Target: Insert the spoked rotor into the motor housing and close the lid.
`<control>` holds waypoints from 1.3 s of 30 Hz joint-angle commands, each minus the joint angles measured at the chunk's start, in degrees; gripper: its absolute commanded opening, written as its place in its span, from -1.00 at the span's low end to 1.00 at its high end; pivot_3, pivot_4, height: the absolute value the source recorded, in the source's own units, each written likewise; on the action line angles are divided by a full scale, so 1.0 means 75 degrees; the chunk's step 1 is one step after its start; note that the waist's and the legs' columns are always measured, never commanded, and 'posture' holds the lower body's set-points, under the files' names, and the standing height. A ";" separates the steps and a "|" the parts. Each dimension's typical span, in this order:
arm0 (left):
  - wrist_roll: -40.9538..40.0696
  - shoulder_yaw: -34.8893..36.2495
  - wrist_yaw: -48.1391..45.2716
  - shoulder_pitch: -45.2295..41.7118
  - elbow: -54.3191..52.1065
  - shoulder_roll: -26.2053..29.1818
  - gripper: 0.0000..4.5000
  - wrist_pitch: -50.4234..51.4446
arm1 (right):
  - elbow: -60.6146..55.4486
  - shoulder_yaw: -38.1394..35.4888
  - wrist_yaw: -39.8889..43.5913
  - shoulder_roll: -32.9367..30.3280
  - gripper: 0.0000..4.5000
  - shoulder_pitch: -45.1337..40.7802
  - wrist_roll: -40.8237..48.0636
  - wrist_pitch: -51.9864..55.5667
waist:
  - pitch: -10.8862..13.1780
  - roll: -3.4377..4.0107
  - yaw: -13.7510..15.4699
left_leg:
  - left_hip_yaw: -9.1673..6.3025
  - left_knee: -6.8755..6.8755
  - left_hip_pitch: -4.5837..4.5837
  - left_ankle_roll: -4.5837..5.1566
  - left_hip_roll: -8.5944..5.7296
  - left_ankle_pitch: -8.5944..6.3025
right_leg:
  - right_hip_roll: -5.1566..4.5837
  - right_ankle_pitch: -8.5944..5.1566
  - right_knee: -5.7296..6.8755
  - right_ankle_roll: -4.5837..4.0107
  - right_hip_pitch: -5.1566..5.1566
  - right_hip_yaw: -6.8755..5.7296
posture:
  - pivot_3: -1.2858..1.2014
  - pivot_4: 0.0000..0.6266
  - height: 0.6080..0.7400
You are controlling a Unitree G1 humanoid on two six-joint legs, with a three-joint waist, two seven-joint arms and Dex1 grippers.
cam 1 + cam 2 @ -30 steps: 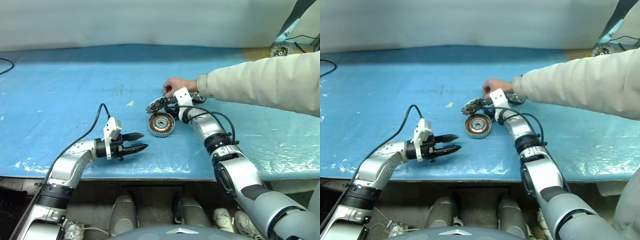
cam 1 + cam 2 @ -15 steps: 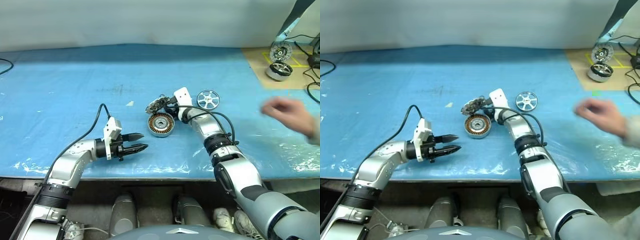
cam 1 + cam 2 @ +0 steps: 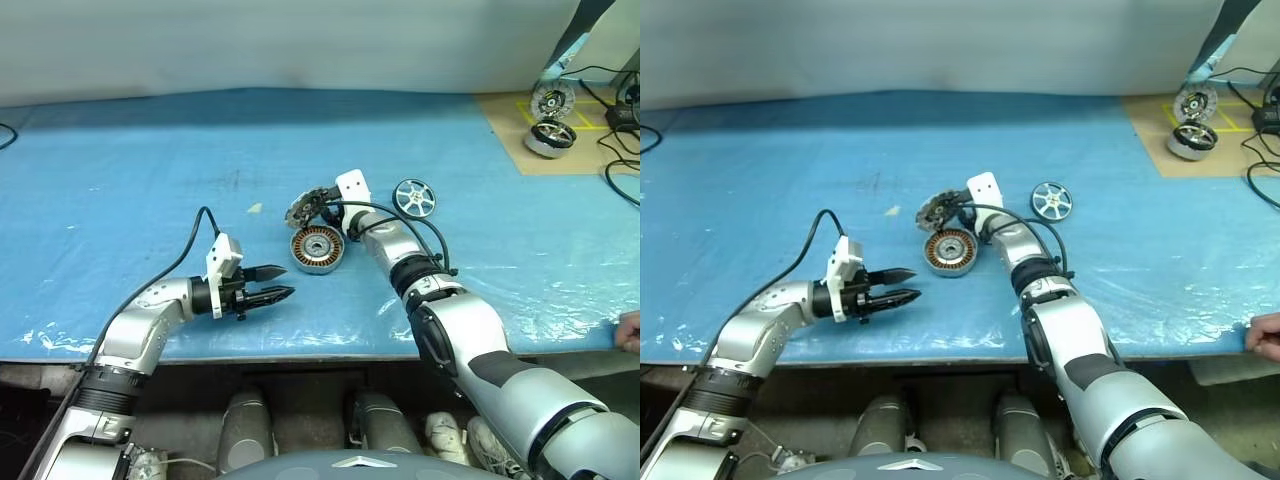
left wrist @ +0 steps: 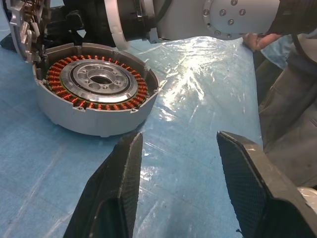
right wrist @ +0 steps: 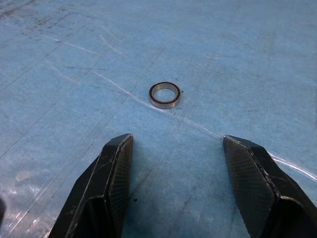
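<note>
Person's arm gone from above spoked rotor (image 3: pixel 414 198); both pincers (image 4: pixel 181 148) (image 5: pixel 176 151) gape empty

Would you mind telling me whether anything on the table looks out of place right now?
A tiny loose ring lies alone on the blue table cover, ahead of the open right gripper. The lid stands tipped up off the motor housing.

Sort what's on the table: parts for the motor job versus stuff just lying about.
For the job:
- motor housing
- lid, tilted open at the housing's rim
- spoked rotor

Lying about:
- small loose ring
- two wheel-like parts at the far right corner
</note>
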 commanded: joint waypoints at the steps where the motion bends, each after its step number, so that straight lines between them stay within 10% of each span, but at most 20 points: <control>1: -0.0115 0.0201 0.0074 0.0100 -0.0480 0.0150 0.11 0.0108 | 0.0383 0.0031 -0.0170 0.0272 0.35 -0.0112 -0.0122 -0.0055 | 0.0000 0.0000 -0.0001 | 0.0000 0.0000 0.0000 0.0000 0.0000 0.0000 | 0.0000 0.0000 -0.0001 0.0000 0.0000 0.0000 | 0.03 -0.52 1.00; 39: 0.0116 0.0000 -0.0017 -0.0207 0.0098 -0.0165 0.11 -0.0201 | -0.0785 0.0145 0.0351 -0.0453 0.35 0.1024 -0.0264 0.0045 | 0.0006 0.0009 0.0076 | 0.0006 0.0001 -0.0021 -0.0020 0.0006 -0.0011 | 0.0010 -0.0007 -0.0001 -0.0012 -0.0007 -0.0011 | 0.03 -0.52 1.00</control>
